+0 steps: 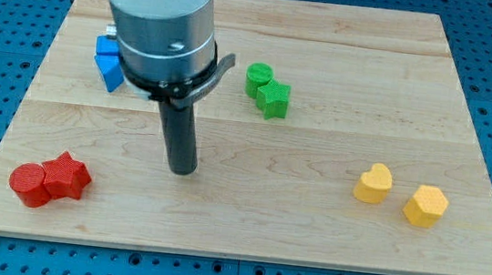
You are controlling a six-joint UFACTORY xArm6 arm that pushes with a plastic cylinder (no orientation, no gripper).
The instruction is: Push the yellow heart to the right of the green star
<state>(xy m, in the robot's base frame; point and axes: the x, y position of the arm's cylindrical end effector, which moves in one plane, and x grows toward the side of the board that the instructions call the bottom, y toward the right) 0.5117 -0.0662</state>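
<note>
The yellow heart (pixel 373 183) lies at the view's lower right, just left of a yellow hexagon (pixel 426 206). The green star (pixel 274 98) sits above the board's middle, touching a green cylinder (pixel 259 77) at its upper left. My tip (pixel 182 169) rests on the board left of centre, well to the left of the yellow heart and below and left of the green star. It touches no block.
A red cylinder (pixel 29 182) and a red star (pixel 65 175) touch each other at the lower left. Blue blocks (pixel 107 60) sit at the upper left, partly hidden by the arm. The wooden board (pixel 308 245) ends near the bottom.
</note>
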